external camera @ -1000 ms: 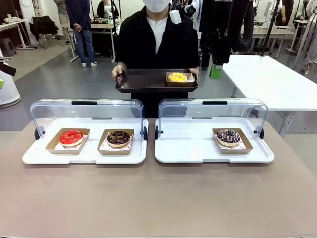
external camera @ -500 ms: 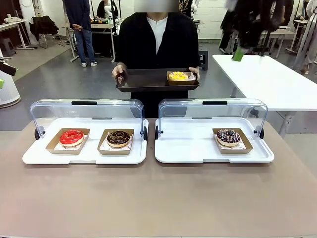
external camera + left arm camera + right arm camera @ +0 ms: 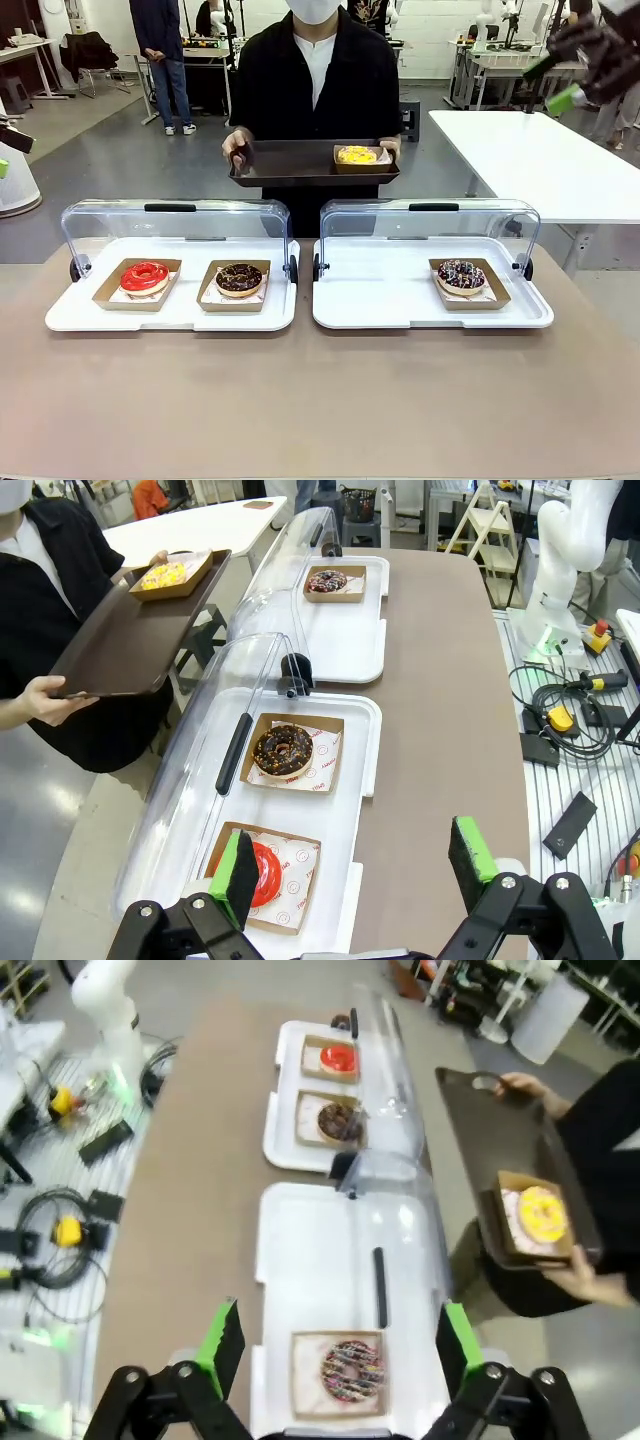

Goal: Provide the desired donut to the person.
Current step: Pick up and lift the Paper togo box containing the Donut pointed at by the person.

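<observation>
The person (image 3: 315, 80) stands at the far side holding a dark tray (image 3: 290, 165) with both hands. On it sits a yellow donut (image 3: 357, 155) in a cardboard box, also seen as the yellow donut (image 3: 541, 1214) in the right wrist view. My right gripper (image 3: 553, 82) hangs blurred at the upper right, open and with nothing in it. From its wrist view, the right gripper (image 3: 338, 1345) is high above the right display tray. My left gripper (image 3: 355, 865) is open above the table's left end, near the red donut (image 3: 262, 872).
Two white display trays with raised clear lids stand on the brown table. The left tray (image 3: 170, 315) holds a red donut (image 3: 145, 276) and a chocolate donut (image 3: 239, 279); the right tray (image 3: 380, 300) holds a sprinkled chocolate donut (image 3: 461, 275). A white table (image 3: 540, 160) stands behind at the right.
My right gripper has swung away from the person's tray, up and to the right. The yellow donut stays on the tray, which the person keeps holding.
</observation>
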